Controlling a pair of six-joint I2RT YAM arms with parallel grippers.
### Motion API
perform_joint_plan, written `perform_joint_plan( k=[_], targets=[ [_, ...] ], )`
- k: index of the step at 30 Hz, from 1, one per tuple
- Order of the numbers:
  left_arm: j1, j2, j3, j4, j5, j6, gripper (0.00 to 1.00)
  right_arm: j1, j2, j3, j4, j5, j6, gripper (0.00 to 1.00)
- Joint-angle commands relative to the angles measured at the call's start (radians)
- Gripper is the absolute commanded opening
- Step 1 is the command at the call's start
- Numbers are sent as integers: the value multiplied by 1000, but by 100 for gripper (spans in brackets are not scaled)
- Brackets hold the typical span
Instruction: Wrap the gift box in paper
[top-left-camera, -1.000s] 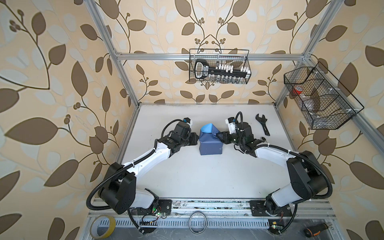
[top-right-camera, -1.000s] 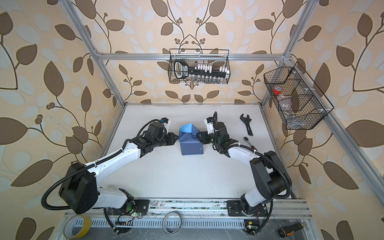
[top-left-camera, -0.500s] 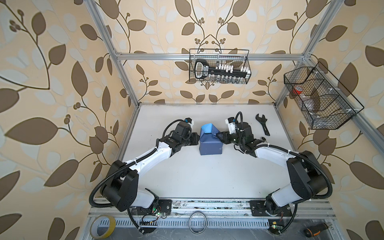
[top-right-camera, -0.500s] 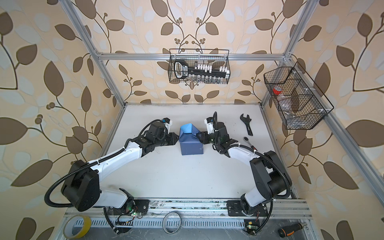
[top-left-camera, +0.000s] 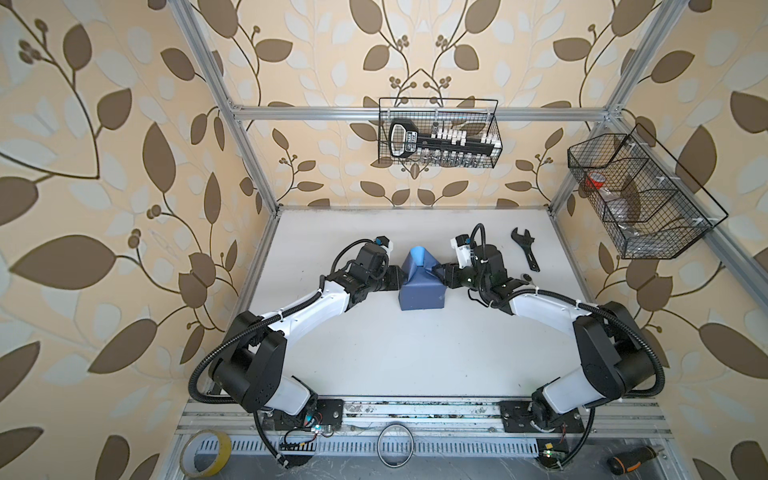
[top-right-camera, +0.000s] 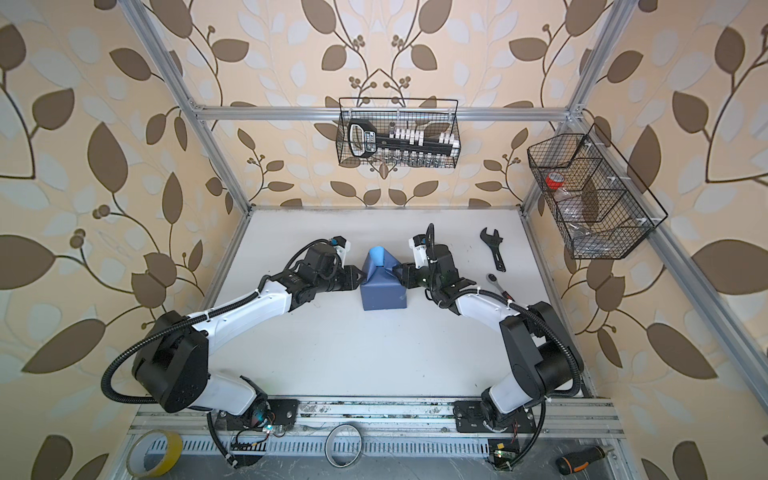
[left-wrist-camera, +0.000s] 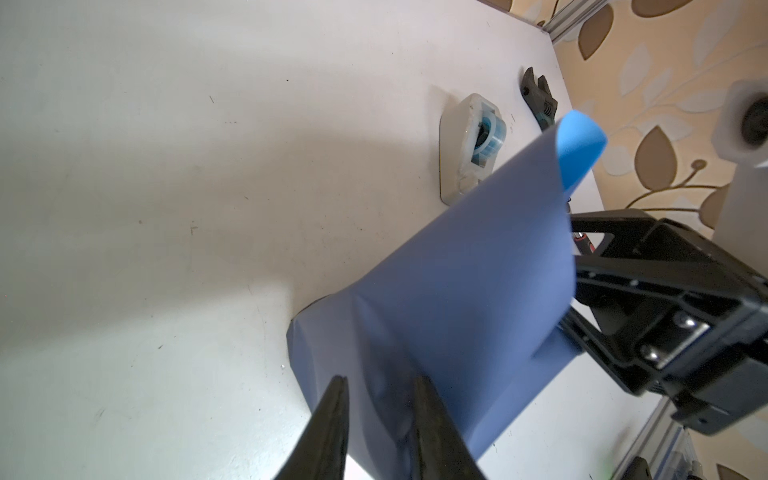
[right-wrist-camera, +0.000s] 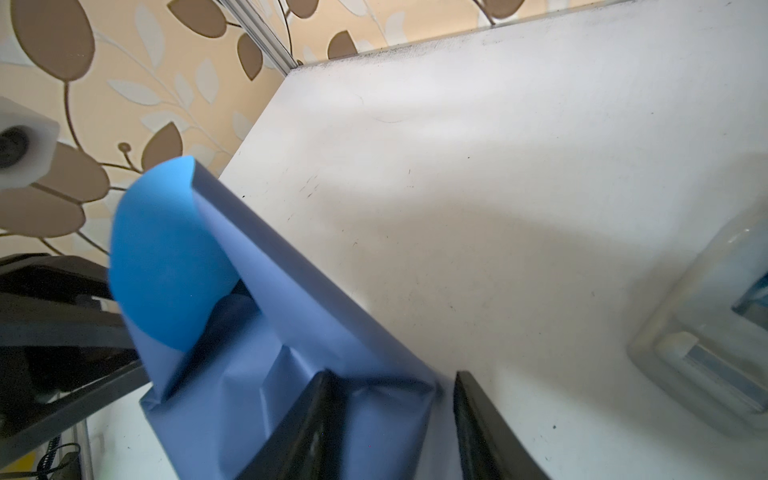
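The paper (top-left-camera: 420, 293) (top-right-camera: 383, 293) is folded slate-blue side out into a boxy bundle mid-table, with a light-blue curl standing up at its far end. The gift box is hidden inside it. My left gripper (top-left-camera: 397, 277) (top-right-camera: 358, 276) points at the bundle's left side. In the left wrist view its fingers (left-wrist-camera: 334, 419) stand slightly apart, open, against the paper (left-wrist-camera: 465, 299). From the right, my right gripper (top-left-camera: 438, 272) (top-right-camera: 397, 270) (right-wrist-camera: 392, 386) reaches the bundle, open. A creased fold of paper (right-wrist-camera: 374, 415) lies between its fingers, with a small gap at one finger.
A grey-white tape dispenser (left-wrist-camera: 469, 153) (right-wrist-camera: 715, 353) lies beyond the bundle near the right arm. A black wrench (top-left-camera: 525, 249) (top-right-camera: 492, 249) lies at the back right. Wire baskets (top-left-camera: 440, 133) (top-left-camera: 640, 199) hang on the back and right walls. A yellow tape roll (top-left-camera: 206, 453) sits below the front rail.
My left gripper has moved a little to the right, pressing the paper inward at the bundle's left side. The right gripper and the bundle's base have not visibly moved.
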Motion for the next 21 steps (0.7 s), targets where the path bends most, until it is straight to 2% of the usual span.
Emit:
perform_joint_plan(
  k=[1, 10, 18, 21],
  targets=[
    [-15, 9, 46, 23, 39, 24, 34, 15, 26, -37, -66, -7, -10, 49],
    [-14, 62, 93, 13, 67, 59, 42, 17, 29, -35, -66, -9, -11, 49],
    [4, 117, 136, -23, 22, 108, 46, 17, 25, -36, -68, -6, -32, 48],
    [18, 130, 146, -26, 26, 127, 51, 17, 25, -35, -69, -3, -41, 48]
  ],
)
